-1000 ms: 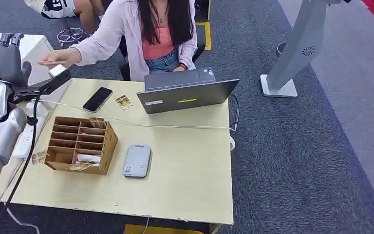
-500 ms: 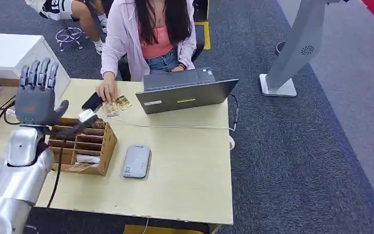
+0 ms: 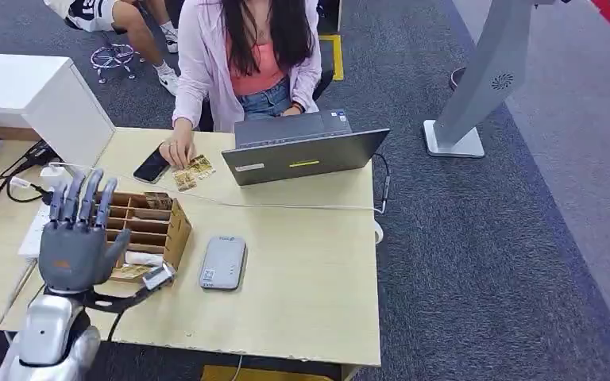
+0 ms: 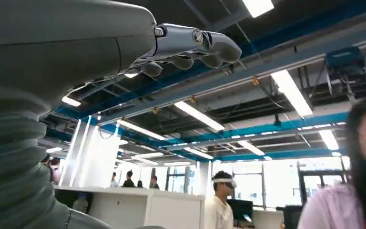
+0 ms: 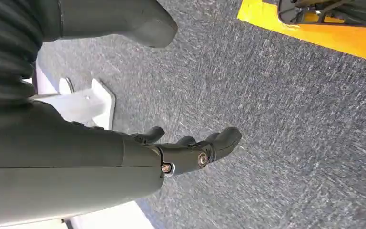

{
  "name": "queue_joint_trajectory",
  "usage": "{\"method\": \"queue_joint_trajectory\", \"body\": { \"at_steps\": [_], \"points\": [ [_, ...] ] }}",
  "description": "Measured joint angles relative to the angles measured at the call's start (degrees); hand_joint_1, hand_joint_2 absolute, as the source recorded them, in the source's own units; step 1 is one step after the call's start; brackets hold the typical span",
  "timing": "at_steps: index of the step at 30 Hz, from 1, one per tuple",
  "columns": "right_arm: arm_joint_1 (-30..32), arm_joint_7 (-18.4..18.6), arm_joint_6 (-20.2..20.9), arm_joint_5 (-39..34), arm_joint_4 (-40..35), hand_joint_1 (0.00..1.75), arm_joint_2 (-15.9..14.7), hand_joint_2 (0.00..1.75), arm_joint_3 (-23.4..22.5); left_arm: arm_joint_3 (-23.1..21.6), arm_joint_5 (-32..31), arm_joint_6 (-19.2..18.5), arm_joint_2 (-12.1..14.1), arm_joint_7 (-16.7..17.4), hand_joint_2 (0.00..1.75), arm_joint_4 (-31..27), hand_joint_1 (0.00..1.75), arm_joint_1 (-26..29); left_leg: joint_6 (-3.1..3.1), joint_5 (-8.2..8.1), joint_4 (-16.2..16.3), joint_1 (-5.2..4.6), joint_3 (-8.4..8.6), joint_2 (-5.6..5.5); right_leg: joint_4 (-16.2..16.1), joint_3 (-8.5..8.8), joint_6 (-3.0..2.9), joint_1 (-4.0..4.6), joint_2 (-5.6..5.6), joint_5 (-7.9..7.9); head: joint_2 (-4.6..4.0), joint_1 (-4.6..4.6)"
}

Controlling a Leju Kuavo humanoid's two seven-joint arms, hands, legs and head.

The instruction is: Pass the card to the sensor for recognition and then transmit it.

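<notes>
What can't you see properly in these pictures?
- Head view: the raised left robot hand covers the near corner of the brown wooden slotted box, hiding whatever sits there.
- Head view: the print on the small picture cards under the person's hand is too small to read.
- Head view: the label on the flat grey card sensor is too small to read.

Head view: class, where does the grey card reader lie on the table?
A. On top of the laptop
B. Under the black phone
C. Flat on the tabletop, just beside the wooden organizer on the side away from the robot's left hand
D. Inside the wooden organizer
C. The grey card reader lies flat on the table, next to the wooden organizer and apart from the laptop and the black phone.
</notes>
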Motion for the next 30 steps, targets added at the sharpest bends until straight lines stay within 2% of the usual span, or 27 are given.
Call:
{"method": "queue_joint_trajectory", "body": {
  "at_steps": [4,7,9,13,17,30],
  "points": [
    [0.27,-0.37,-0.42,-1.16,0.04,0.0,0.02,1.75,-1.33,0.04,-1.88,0.72,0.96,-0.81,1.75,-9.26,0.0,12.6,-0.02,-0.11,0.0,0.0,0.0,-0.01,-0.03,-0.04,0.02,0.0,-0.01,-0.14,0.0,-0.02],
    [0.24,-0.66,-0.85,-1.62,0.04,0.0,0.02,1.75,-2.23,0.02,-2.34,0.59,1.75,-0.74,1.75,-13.2,0.0,18.71,0.0,-0.12,0.0,0.01,-0.01,-0.1,-0.04,-0.01,0.02,0.01,-0.16,-0.18,0.0,0.02],
    [0.23,-1.05,-0.96,-1.84,0.02,0.0,0.02,1.75,-2.51,-0.04,-1.83,-0.59,2.32,-0.24,1.75,-14.72,0.0,20.87,0.0,-0.12,0.0,0.02,0.0,-0.1,-0.04,0.0,0.02,0.01,-0.16,-0.18,0.0,0.02],
    [0.17,-1.18,-1.03,-1.86,0.04,0.0,0.02,1.75,-3.28,-1.29,-1.02,-3.71,4.0,1.53,1.75,-15.4,0.0,22.64,-0.03,-0.08,0.0,0.02,0.03,-0.12,-0.04,0.06,0.0,0.02,-0.2,-0.16,0.0,0.0],
    [0.17,-1.14,-1.0,-1.86,0.04,0.0,0.02,1.75,-3.45,-2.59,-1.22,-5.2,5.18,1.73,1.75,-15.4,0.0,23.46,-0.03,-0.05,0.0,0.03,0.05,-0.12,-0.04,0.08,-0.01,0.02,-0.19,-0.14,0.0,0.0],
    [0.11,-1.14,-1.01,-1.86,0.04,0.0,0.02,1.75,-3.78,-3.87,-1.22,-5.42,6.43,1.75,1.75,-15.4,0.0,23.94,-0.03,-0.06,0.0,0.02,0.05,-0.13,-0.04,0.08,-0.01,0.02,-0.19,-0.14,0.0,0.0]
  ]
}}
